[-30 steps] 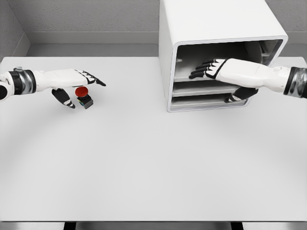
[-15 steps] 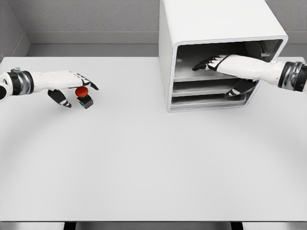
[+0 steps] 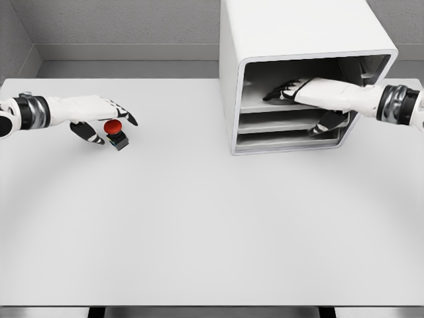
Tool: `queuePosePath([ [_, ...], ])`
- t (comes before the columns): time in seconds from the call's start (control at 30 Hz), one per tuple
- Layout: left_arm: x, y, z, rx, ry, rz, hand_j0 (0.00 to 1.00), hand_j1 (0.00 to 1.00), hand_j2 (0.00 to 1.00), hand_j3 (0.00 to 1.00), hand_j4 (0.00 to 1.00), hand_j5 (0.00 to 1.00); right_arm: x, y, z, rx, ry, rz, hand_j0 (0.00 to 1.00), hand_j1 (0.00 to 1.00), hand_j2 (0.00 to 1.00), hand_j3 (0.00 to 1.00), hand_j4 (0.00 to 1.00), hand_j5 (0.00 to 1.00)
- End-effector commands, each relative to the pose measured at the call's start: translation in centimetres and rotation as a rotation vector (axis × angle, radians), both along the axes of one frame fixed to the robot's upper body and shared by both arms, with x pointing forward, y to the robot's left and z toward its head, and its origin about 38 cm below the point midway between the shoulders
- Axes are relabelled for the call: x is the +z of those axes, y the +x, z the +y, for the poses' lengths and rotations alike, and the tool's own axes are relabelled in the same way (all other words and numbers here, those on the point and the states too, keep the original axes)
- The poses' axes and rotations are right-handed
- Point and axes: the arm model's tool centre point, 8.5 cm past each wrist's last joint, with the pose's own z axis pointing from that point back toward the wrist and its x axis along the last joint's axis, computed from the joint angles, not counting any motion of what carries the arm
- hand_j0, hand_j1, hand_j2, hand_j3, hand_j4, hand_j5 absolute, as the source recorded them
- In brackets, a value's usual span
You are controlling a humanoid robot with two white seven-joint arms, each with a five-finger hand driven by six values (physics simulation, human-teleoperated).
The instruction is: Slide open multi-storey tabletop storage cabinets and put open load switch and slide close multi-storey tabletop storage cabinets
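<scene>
Head view: the load switch (image 3: 116, 133), a red mushroom-headed button on a small dark body, stands on the white table (image 3: 199, 225) at far left, tilted, its red cap toward the upper left. The left hand (image 3: 93, 114) lies just beside it, fingers spread over the cap from above and thumb reaching below on the near-left side; the fingers bracket the switch loosely, and whether they touch it cannot be told. The switch lies to the lower right of the palm, so the left hand is by far the nearer. The storage cabinet (image 3: 298, 73), a white multi-storey box, stands well apart at the right. The right hand (image 3: 301, 91) reaches into its upper compartment, fingers extended and flat on the shelf, holding nothing, thumb hanging before the lower tier. No brand, label or writing is legible.
</scene>
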Motion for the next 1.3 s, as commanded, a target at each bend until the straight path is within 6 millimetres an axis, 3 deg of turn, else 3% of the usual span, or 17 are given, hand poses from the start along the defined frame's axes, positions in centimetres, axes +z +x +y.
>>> queuePosePath([
  [0.0,0.1,-0.1,-0.4,-0.011,-0.003,-0.003,0.77,0.77,0.77,0.77,0.77,0.77,-0.6,-0.2,0.2,0.013,-0.026,0.009,1.00,1.00,1.00,1.00,1.00,1.00],
  [0.17,0.0,-0.2,-0.2,-0.012,0.006,0.001,0.68,0.68,0.68,0.68,0.68,0.68,0.3,-1.2,-0.9,0.020,-0.066,-0.014,1.00,1.00,1.00,1.00,1.00,1.00],
  [0.33,0.1,-0.2,-0.3,-0.015,0.005,-0.002,0.58,0.58,0.58,0.58,0.58,0.58,0.5,-1.8,-0.4,0.042,-0.064,-0.023,1.00,1.00,1.00,1.00,1.00,1.00],
  [0.4,0.1,-0.3,-0.4,-0.017,0.005,-0.002,0.54,0.54,0.54,0.54,0.54,0.54,1.3,-2.3,-1.4,0.037,-0.087,-0.039,1.00,1.00,1.00,1.00,1.00,1.00],
  [0.6,0.4,-0.4,-0.7,-0.031,0.006,-0.010,0.41,0.41,0.41,0.41,0.41,0.41,0.8,-2.7,-1.3,0.043,-0.086,-0.031,1.00,1.00,1.00,1.00,1.00,1.00],
  [0.67,0.4,-0.4,-0.8,-0.033,0.006,-0.011,0.39,0.39,0.39,0.39,0.39,0.39,1.1,-3.8,-1.8,0.054,-0.110,-0.041,1.00,1.00,1.00,1.00,1.00,1.00],
  [0.83,2.1,-1.0,-1.2,-0.076,0.016,-0.054,0.35,0.35,0.35,0.35,0.35,0.35,0.9,-4.3,-1.5,0.068,-0.108,-0.041,1.00,1.00,1.00,1.00,1.00,1.00],
  [0.97,4.2,-2.4,-3.3,-0.167,0.005,-0.110,0.35,0.35,0.35,0.35,0.35,0.35,1.1,-5.3,-2.2,0.066,-0.110,-0.051,1.00,1.00,1.00,1.00,1.00,1.00],
  [1.03,4.7,-2.9,-3.2,-0.182,0.005,-0.112,0.35,0.35,0.35,0.35,0.35,0.35,1.3,-5.6,-2.5,0.065,-0.120,-0.056,1.00,1.00,1.00,1.00,1.00,1.00],
  [1.17,5.4,-4.2,-5.3,-0.261,-0.012,-0.125,0.35,0.35,0.35,0.35,0.35,0.35,1.7,-6.3,-3.3,0.048,-0.109,-0.070,1.00,1.00,1.00,1.00,1.00,1.00],
  [1.27,6.1,-5.1,-5.0,-0.280,-0.007,-0.134,0.35,0.35,0.35,0.35,0.35,0.35,2.0,-6.9,-3.6,0.051,-0.124,-0.076,1.00,1.00,1.00,1.00,1.00,1.00],
])
